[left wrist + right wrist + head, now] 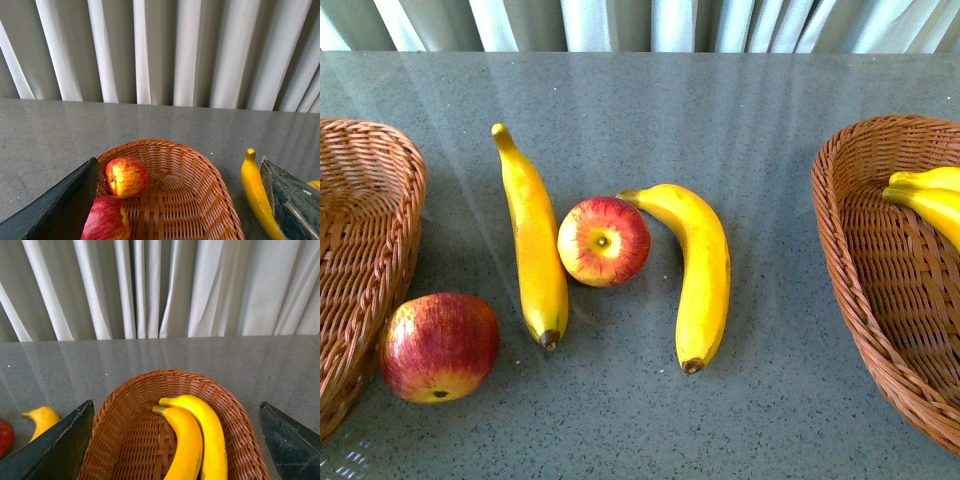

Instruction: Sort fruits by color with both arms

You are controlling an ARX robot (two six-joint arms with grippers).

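Our front camera looks steeply down on the table (640, 420) toward the curtain (620, 25). Our wrist cameras hang close over the left basket (200, 190) and right basket (125, 440), facing that curtain too; the front view shares both baskets and the right one's bananas (195, 440).

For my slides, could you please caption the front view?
Two apples and two bananas on a grey table between wicker baskets; the right holds bananas.
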